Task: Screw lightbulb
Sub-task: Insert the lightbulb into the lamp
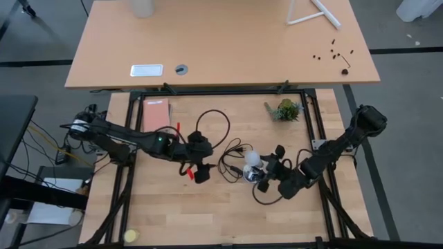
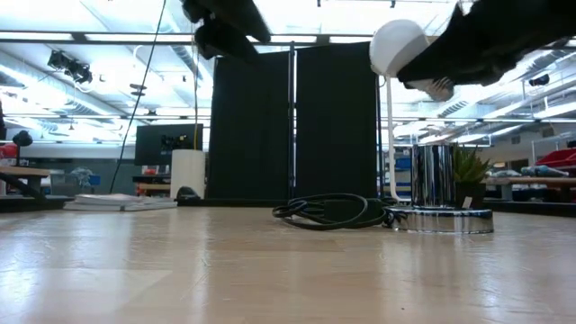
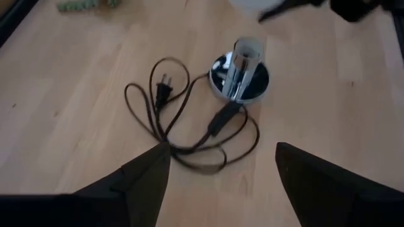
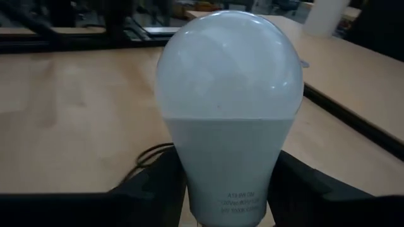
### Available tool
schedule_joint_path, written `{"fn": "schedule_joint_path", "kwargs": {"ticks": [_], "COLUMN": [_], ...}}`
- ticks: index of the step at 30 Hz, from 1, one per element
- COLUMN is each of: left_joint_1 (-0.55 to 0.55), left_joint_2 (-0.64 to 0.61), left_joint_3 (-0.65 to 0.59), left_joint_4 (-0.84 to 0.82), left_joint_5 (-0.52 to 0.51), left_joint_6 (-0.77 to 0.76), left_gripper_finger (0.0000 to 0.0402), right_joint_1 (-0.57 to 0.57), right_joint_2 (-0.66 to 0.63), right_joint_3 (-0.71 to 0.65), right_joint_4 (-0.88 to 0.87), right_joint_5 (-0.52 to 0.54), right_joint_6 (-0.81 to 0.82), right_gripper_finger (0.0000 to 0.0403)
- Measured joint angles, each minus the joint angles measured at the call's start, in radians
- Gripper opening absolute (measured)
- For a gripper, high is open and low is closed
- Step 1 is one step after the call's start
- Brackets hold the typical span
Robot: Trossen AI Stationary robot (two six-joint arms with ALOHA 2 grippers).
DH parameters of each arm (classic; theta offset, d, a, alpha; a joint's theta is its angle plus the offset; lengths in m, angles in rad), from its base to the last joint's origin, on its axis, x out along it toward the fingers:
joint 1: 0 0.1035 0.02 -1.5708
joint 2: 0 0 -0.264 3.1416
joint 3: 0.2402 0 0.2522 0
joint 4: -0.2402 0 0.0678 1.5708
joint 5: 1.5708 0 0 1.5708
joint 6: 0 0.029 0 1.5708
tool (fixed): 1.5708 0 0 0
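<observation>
Lightbulb (image 4: 227, 120), probably light, smooth and fragile, hung at the low view's upper right above the socket (image 2: 438, 193), clamped by the right gripper (image 1: 271, 166) near its neck, while the left gripper (image 3: 221, 167) waited open.

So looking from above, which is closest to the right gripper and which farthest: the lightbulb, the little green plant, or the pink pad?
From the right gripper:
1. Lightbulb, held in it, above the socket base.
2. Green plant, at the table's far edge.
3. Pink pad, across the table on the left arm's side.
</observation>
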Motion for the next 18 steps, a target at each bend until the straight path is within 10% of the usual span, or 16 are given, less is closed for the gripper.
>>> {"fn": "schedule_joint_path", "kwargs": {"ticks": [18], "left_joint_1": [0.034], "left_joint_2": [0.167], "left_joint_3": [0.056], "left_joint_4": [0.303], "left_joint_5": [0.038], "left_joint_6": [-0.056], "left_gripper_finger": [0.0290], "right_joint_1": [0.021], "right_joint_2": [0.055], "right_joint_3": [-0.133], "right_joint_4": [0.466], "right_joint_5": [0.020], "right_joint_6": [-0.208], "right_gripper_finger": [0.0196]}}
